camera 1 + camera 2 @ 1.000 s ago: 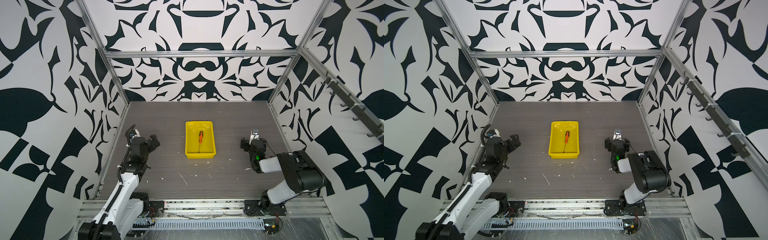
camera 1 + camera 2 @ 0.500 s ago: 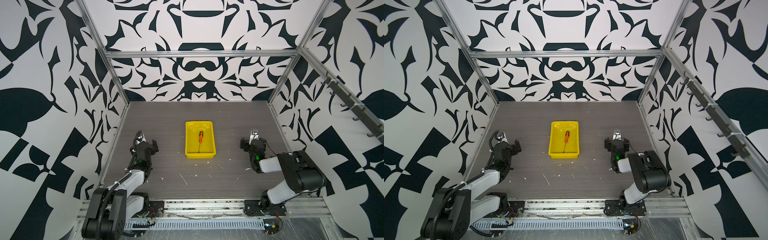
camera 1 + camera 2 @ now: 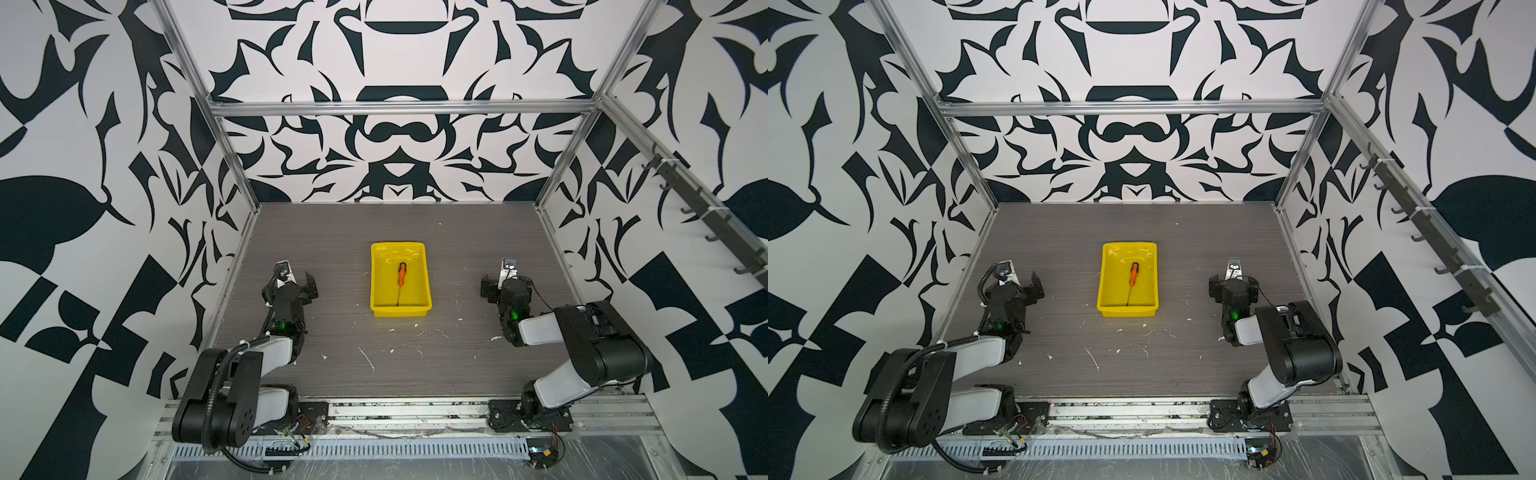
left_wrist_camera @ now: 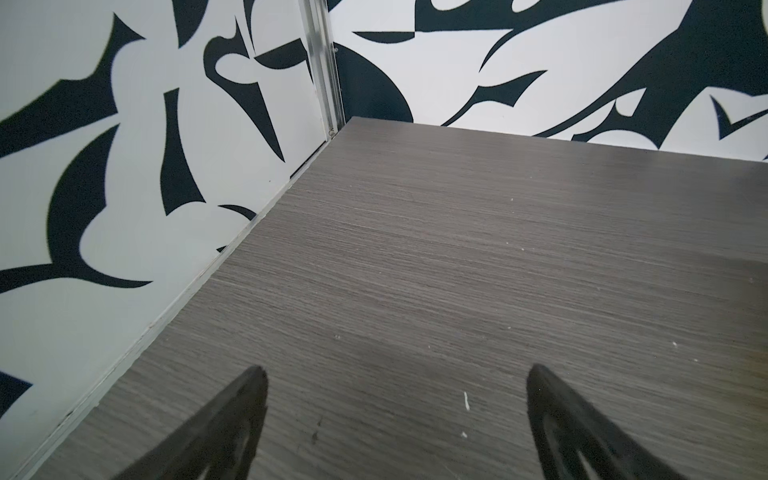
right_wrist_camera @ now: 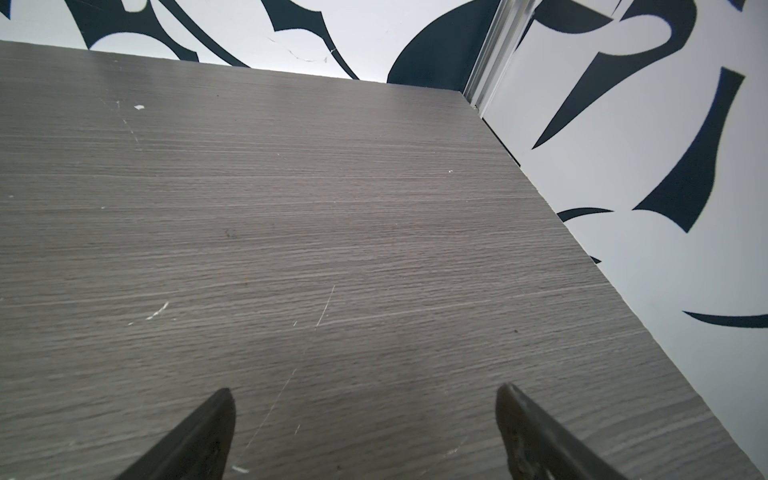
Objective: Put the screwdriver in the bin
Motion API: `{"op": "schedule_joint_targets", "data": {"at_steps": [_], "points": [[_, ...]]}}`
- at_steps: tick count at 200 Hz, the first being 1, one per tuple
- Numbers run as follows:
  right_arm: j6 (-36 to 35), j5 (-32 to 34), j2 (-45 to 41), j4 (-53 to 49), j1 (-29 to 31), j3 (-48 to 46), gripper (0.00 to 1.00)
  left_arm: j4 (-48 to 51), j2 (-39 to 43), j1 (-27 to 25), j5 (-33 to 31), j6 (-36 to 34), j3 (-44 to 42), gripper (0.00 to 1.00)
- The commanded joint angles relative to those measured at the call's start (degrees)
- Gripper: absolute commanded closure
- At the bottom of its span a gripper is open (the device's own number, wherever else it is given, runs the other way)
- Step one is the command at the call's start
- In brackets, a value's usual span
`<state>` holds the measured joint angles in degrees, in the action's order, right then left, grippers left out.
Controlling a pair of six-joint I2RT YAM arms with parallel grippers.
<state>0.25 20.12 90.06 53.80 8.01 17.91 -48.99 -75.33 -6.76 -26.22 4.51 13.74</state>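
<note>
The yellow bin stands in the middle of the table in both top views. Inside it lies the screwdriver, orange handle toward the back wall, thin shaft pointing at the front rim. My left gripper is open and empty, low over the table well left of the bin. My right gripper is open and empty, about as far off on the right. Both wrist views show only bare tabletop between the fingers.
White flecks and scratches dot the grey table in front of the bin. Patterned walls with metal posts close the table on three sides. Both arms are folded near the front rail.
My left arm has folded back toward its base and its gripper has sunk lower, pointing at the back wall. The right arm, the bin and the screwdriver have not moved.
</note>
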Motion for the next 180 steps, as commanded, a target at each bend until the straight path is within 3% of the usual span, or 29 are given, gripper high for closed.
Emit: {"op": "schedule_joint_targets", "data": {"at_steps": [1, 70, 94, 123, 163, 180], "points": [[-0.18, -0.05, -0.63, 1.1, -0.07, 1.49, 0.0, -5.56, -2.2, 0.09, -0.41, -2.22, 1.13, 0.0], [-0.45, -0.59, -0.59, 0.96, -0.01, 1.59, 0.0, -31.67, -19.18, 0.61, 0.92, -5.35, -2.61, 0.0], [-0.46, -0.52, -0.59, 0.8, -0.01, 1.66, 0.0, -20.41, -15.65, 1.06, 0.72, -4.12, 0.53, 0.0], [-0.44, -0.57, -0.59, 0.85, -0.05, 1.67, 0.0, -8.59, -14.38, 4.88, 6.55, -1.27, 5.56, 0.0], [-0.22, -0.67, -0.46, 1.11, -0.1, 1.52, 0.0, -8.41, -14.29, 5.05, 6.86, -1.22, 5.62, 0.0], [-1.03, -4.0, -0.28, 0.81, -0.07, 1.89, 0.0, -8.32, -14.25, 5.16, 6.9, -1.19, 5.61, 0.0]]}}
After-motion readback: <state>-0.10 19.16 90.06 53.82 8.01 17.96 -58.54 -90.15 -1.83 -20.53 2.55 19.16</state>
